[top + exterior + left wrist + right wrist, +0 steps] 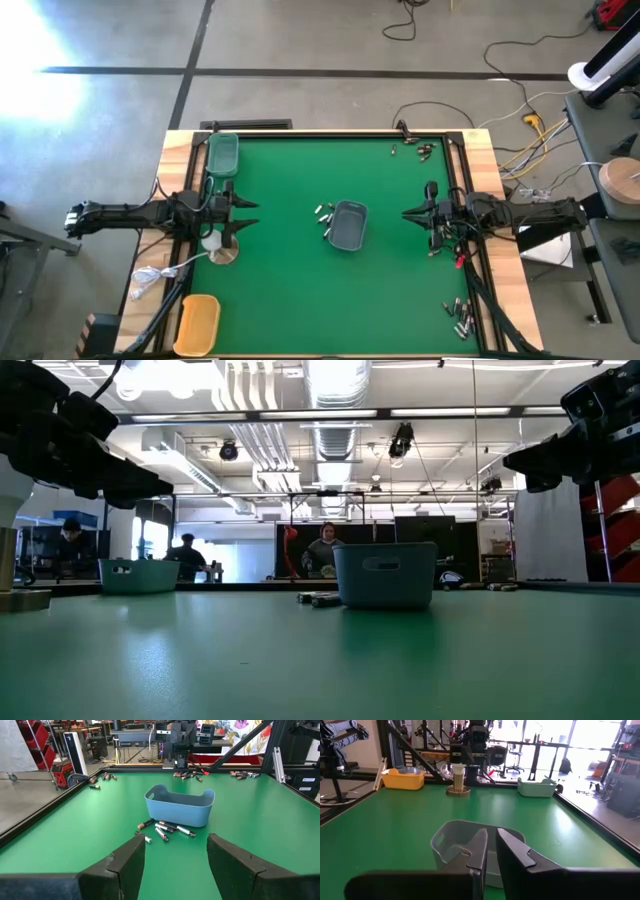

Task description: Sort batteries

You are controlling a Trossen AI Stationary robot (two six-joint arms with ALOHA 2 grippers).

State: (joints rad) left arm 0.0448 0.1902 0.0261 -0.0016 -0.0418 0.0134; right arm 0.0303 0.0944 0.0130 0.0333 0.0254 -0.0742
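Observation:
A grey-blue tray [348,225] sits mid-table, with several small batteries [323,222] lying on the green mat against its left side. In the left wrist view these batteries [165,828] lie in front of the tray [180,807]. More batteries lie at the far right corner [420,150] and the near right corner [460,315]. My left gripper [247,211] hovers part open at the table's left, pointing at the tray. My right gripper [408,213] hovers shut at the right, pointing at the tray [455,842].
A green tray [223,153] stands at the far left corner and a yellow tray [198,323] at the near left corner. A white ball on a round base [215,245] stands near my left gripper. Red and black clips with wires [455,255] lie by the right arm. People show beyond the table.

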